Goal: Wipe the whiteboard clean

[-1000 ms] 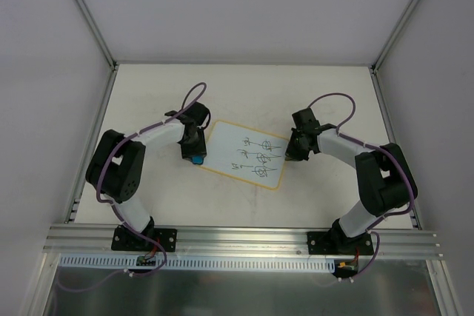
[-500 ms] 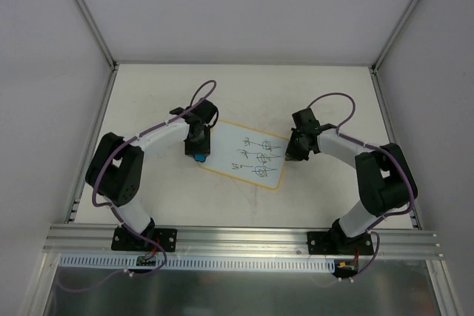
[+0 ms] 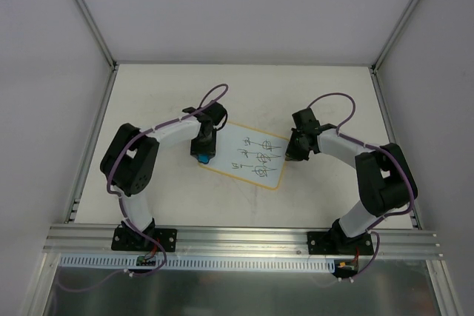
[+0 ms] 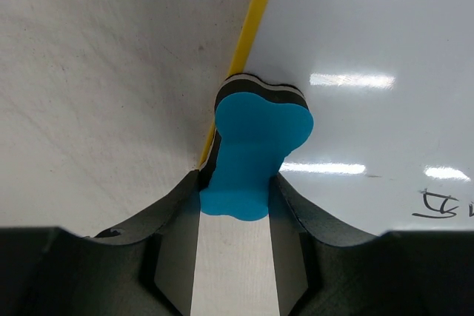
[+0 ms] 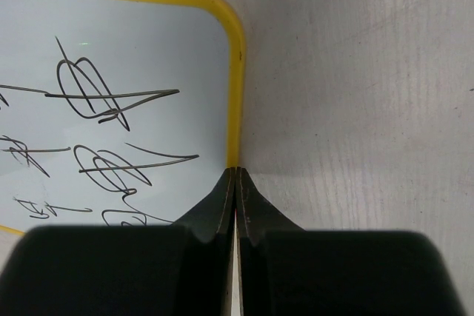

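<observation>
The whiteboard (image 3: 244, 155), white with a yellow rim and rows of dark scribbles, lies flat mid-table. My left gripper (image 3: 201, 155) is shut on a blue eraser (image 4: 255, 146), whose tip rests on the board's left edge by the rim (image 4: 252, 27). A scribble (image 4: 441, 205) shows at the lower right of the left wrist view. My right gripper (image 3: 290, 155) is shut and empty, its tips (image 5: 235, 175) touching the yellow rim (image 5: 236, 94) at the board's right edge. Scribbles (image 5: 96, 94) fill the board in the right wrist view.
The off-white tabletop (image 3: 244, 94) surrounds the board. Grey enclosure walls and metal frame posts (image 3: 85, 12) stand at the back and sides. An aluminium rail (image 3: 237, 238) runs along the near edge.
My left gripper has moved right with the eraser, from beside the board's left edge onto it. The right arm has not moved.
</observation>
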Motion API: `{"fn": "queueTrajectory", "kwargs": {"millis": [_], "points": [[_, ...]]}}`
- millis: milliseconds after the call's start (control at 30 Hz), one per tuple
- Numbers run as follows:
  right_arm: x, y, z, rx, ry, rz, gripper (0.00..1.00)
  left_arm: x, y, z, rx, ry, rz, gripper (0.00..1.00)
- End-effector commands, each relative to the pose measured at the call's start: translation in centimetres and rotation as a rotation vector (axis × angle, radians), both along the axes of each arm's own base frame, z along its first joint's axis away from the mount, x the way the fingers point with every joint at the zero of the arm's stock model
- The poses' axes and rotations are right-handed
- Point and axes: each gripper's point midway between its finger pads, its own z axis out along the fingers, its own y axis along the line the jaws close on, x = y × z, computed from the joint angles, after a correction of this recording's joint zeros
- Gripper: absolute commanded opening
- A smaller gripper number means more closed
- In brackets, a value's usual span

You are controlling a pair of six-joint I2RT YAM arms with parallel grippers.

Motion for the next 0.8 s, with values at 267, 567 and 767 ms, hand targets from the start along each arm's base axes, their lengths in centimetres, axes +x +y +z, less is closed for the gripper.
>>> {"fn": "queueTrajectory", "kwargs": {"millis": [267,567,767], "points": [[-2.0,-1.5,-1.0,-0.065,0.051,0.012,0.00,-3.1,-5.3,-2.6,-0.014,0.112,-0.177,0.00],[-2.0,-1.5,-0.8,-0.064,0.047,0.010,0.00,-6.7,-13.0,-3.8,-0.078,0.177,-0.389,0.00],[-2.1,-1.5,-0.9,-0.066,0.049,0.016,0.00,-7.0,-14.3,-3.2,-0.103,0.167,-0.403,0.00]]}}
